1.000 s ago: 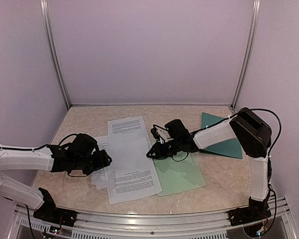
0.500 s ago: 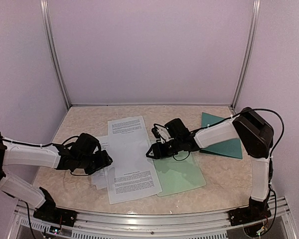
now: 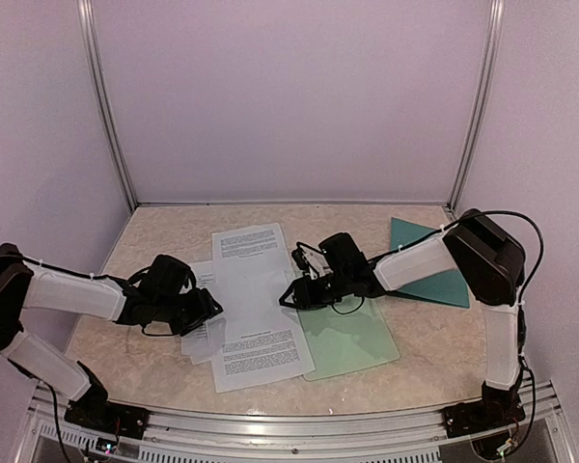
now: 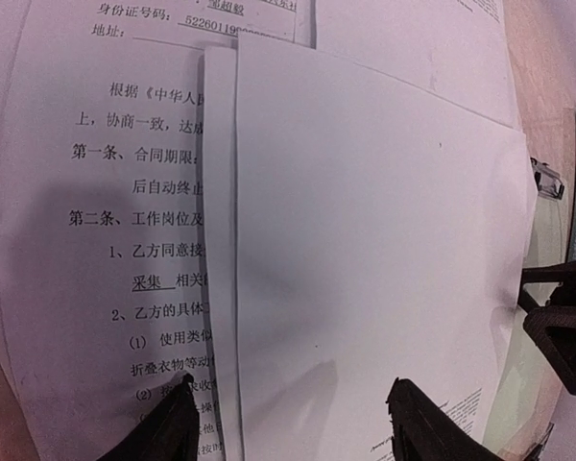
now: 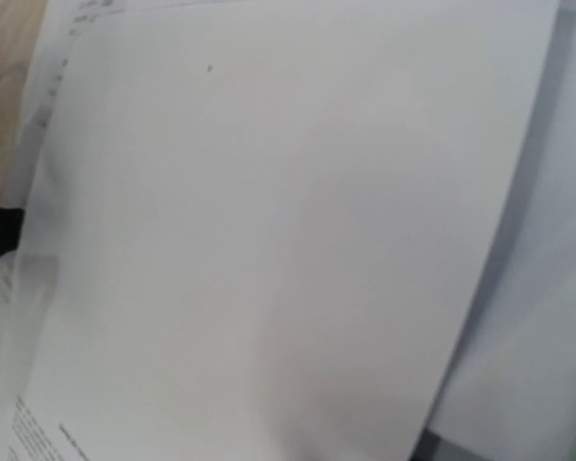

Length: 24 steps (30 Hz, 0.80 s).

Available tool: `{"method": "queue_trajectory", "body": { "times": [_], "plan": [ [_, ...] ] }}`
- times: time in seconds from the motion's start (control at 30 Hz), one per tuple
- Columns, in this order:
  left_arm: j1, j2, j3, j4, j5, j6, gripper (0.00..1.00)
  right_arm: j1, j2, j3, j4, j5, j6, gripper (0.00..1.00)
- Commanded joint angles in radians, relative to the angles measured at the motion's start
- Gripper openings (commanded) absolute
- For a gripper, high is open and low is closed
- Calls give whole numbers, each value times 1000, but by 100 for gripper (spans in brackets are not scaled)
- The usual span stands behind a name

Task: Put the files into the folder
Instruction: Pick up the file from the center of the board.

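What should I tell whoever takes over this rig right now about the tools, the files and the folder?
Left tool: open, low over the left edge of the files.
Right tool: at the stack's right edge, partly open.
Files: loose stack mid-table, right side overlapping the pale green clipboard.
Folder: flat at the far right, apart from the files.
Done: no sheet visibly in the folder yet.
Left: get every sheet into the folder.

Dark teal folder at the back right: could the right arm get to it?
Probably yes: the dark teal folder lies bare below that arm, nothing on it. The right gripper is out at the paper sheets, so it must pull back.
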Motion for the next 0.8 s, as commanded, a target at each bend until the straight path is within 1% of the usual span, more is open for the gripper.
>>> {"method": "queue_trajectory", "body": {
  "times": [0.0, 0.1, 0.33, 0.43, 0.6, 0.77],
  "plan": [
    [-3, 52, -26, 31, 51, -25, 64, 13, 58, -28, 5, -36, 43, 47],
    [-12, 65, -36, 57, 51, -36, 63, 16, 72, -31, 20, -47, 64, 46],
    [-24, 54, -45, 42, 16, -35, 60, 11, 53, -57, 36, -22, 81, 43],
    [-25, 31, -49, 31, 2, -28, 60, 6, 56, -54, 40, -32, 85, 40],
    [-25, 12, -46, 13, -17, -18, 60, 1, 60, -58, 73, -64, 105, 31],
    [-35, 11, -37, 11, -17, -7, 60, -3, 72, -67, 146, -126, 154, 27]
  ]
}}
